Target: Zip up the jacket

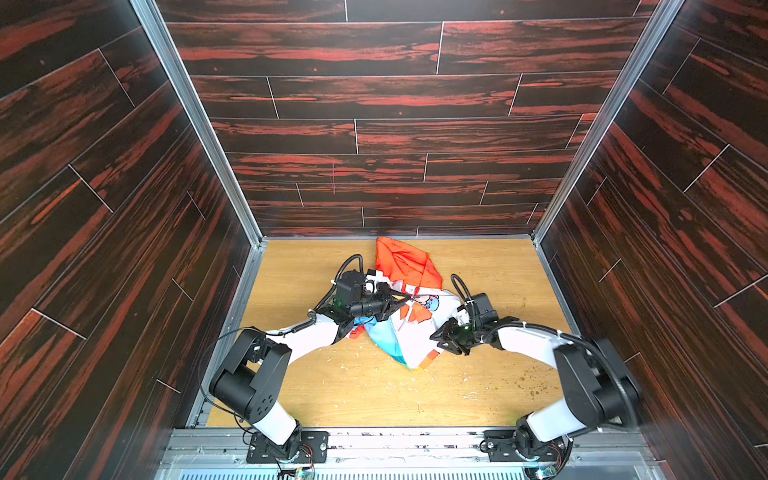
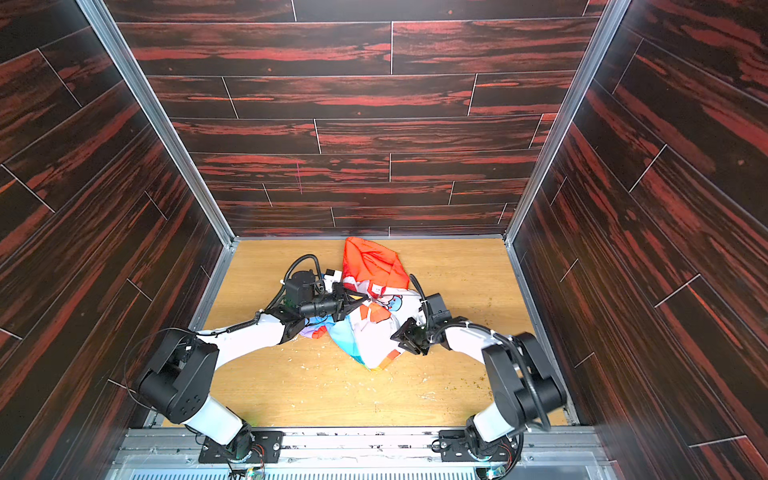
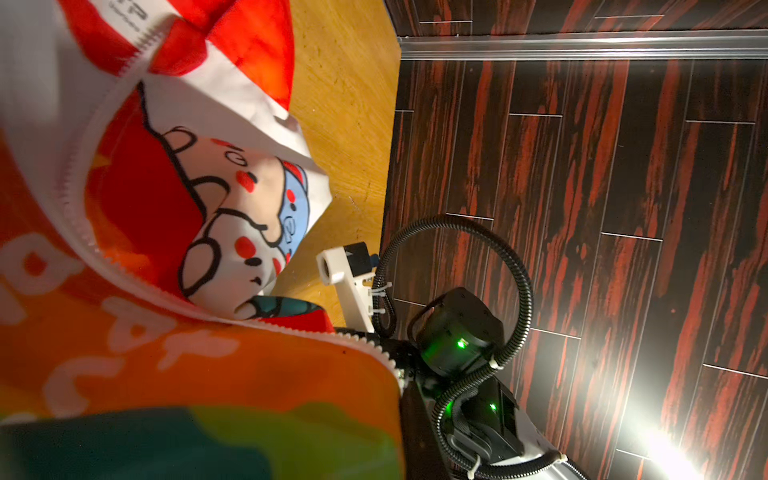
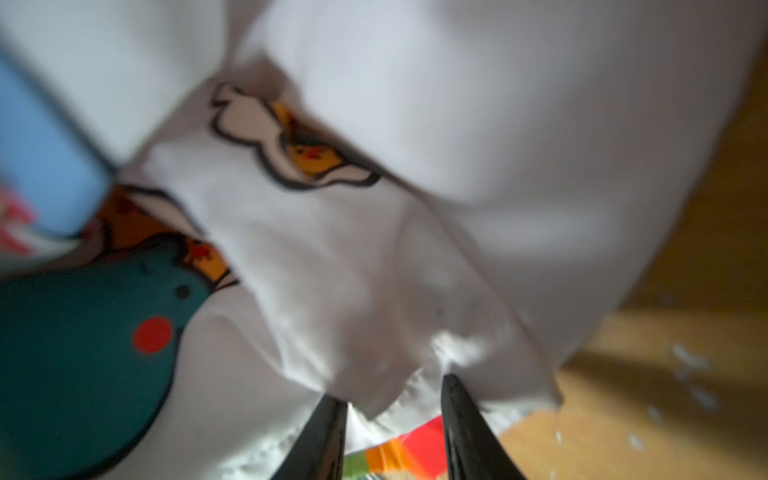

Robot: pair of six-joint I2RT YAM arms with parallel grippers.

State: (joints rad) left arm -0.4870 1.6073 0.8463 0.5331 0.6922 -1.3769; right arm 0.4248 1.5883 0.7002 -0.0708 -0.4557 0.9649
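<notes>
Rail [image 1: 395,440] and both arm bases sit closest, at your near table edge. Wood tabletop [image 1: 353,399] next: white flecks, plus greenish crumbs [image 1: 536,388] on the right side. Right gripper [image 1: 436,337] sits low at the rainbow hem corner of the jacket [image 1: 415,340]. Its wrist view is blurred, but you can see the fingers [image 4: 461,415] spread, white edge lying loose between them, nothing pinched.

Jacket lies crumpled mid-table, hem toward you, hood away. Left arm [image 1: 307,336] crosses over its left part, so you can't make out sleeves there. Left gripper [image 1: 409,297] is pressed together on the jacket at the collar, by the zipper. Which bit it nips is too small to tell, and the jacket partly covers its fingers in its own wrist view. That view has white zipper teeth [image 3: 79,178] bare along a curved edge.

Orange hood [image 1: 405,262] reaches the table's far edge. Dark red-streaked plank walls [image 1: 395,104] box in three sides.
</notes>
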